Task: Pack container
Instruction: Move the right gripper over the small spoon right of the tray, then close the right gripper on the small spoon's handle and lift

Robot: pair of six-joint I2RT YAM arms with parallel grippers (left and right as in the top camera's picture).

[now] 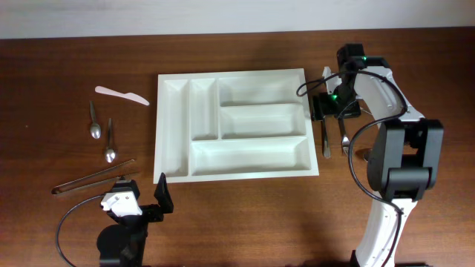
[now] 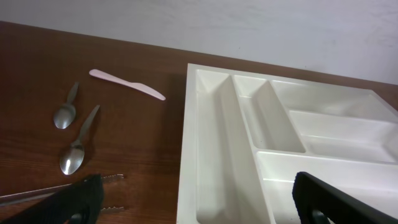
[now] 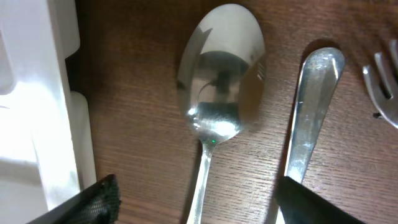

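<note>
So, container [image 1: 252, 154]: 5 compartments empty; cutlery [image 1: 325, 137] outside at 3, 9 o'clock; right gripper [image 3: 205, 208] apart astride spoon [image 3: 221, 74]; left gripper [image 2: 205, 202] apart.

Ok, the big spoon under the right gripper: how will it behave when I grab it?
The spoon looks like polished metal, so it is probably stiff and likely slippery in a grip. It lies flat on the table, so the thin handle may be hard to get under. Its rounded bowl could rock or pivot if nudged.
</note>
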